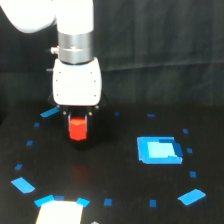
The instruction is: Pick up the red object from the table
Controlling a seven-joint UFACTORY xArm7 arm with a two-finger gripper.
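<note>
So the gripper has its dark fingers on either side of the red hexagonal block, which sits right under the white wrist housing. Looks clamped on it, but honestly the fingers blend into the black table, so I can't tell for sure whether it's squeezing yet. Can't tell if the block is touching the table or just off it either. I'd call this the grasp step. Next move needs a firm close, then a straight lift. The flat blue square is well off toward the exterior view's right of the block, out of the way
</note>
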